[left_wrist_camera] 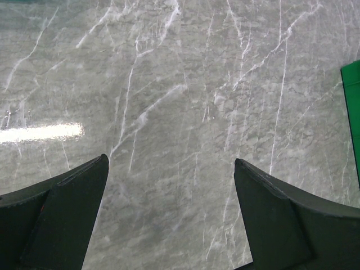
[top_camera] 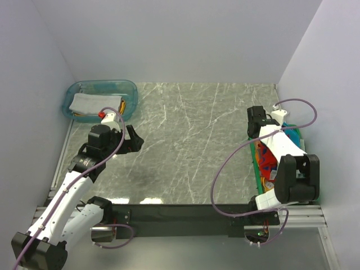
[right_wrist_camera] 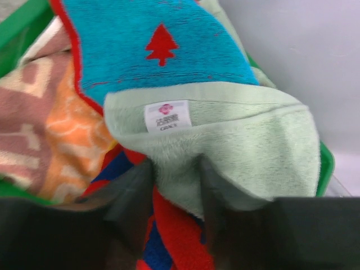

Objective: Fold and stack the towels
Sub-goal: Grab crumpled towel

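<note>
Reaching into crate: right arm on towels, left arm idle

Right arm (top_camera: 284,149) folds forward and down over the green crate (right_wrist_camera: 19,25) at the bench's (top_camera: 191,140) right edge. Right gripper (right_wrist_camera: 174,169) stands partly closed astride the lower fold of the pale green towel (right_wrist_camera: 247,140), which overlaps the red-and-teal towel (right_wrist_camera: 169,34). Firm hold cannot be confirmed. Left arm (top_camera: 84,163) is raised by the teal tub (top_camera: 130,90) at the left rear corner. Left gripper (left_wrist_camera: 170,160) is spread wide, empty, above bare bench.

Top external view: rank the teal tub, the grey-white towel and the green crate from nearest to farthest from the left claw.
1. teal tub: rear left corner, its rim just behind the left claw.
2. grey-white towel: lying inside that tub, slightly farther.
3. green crate: far across, at the right edge.
</note>
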Robot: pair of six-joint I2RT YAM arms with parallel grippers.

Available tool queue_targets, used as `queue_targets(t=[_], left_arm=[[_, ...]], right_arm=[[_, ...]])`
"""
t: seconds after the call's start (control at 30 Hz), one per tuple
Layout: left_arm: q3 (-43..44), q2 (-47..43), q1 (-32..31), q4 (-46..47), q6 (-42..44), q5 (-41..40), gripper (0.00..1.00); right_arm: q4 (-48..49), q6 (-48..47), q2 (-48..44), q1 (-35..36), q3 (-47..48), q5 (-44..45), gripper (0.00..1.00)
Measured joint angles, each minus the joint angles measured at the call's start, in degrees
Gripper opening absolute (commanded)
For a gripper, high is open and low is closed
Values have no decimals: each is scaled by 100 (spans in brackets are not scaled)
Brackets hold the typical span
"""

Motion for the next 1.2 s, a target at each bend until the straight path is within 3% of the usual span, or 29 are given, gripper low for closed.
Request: queue_targets(t=[0.1, 0.3, 0.63, 0.83, 1.07, 1.2], left_arm=[[0, 0, 2, 0, -2, -2, 99], [0, 0, 0, 0, -2, -2, 99], [0, 0, 0, 0, -2, -22, 100], [0, 0, 0, -2, 0, -68, 99], [0, 0, 0, -2, -2, -105, 99], [0, 0, 0, 0, 0, -103, 99]], right_arm=[[-96, 109, 7, -13, 0, 157, 20], [-413, 315, -210, -11, 52, 374, 0], [-76, -168, -1882, 116, 1399, 608, 0], [90, -330, -2035, 146, 2188, 588, 1], [39, 243, -2326, 92, 863, 109, 3], [-144, 728, -2295, -610, -177, -358, 11]])
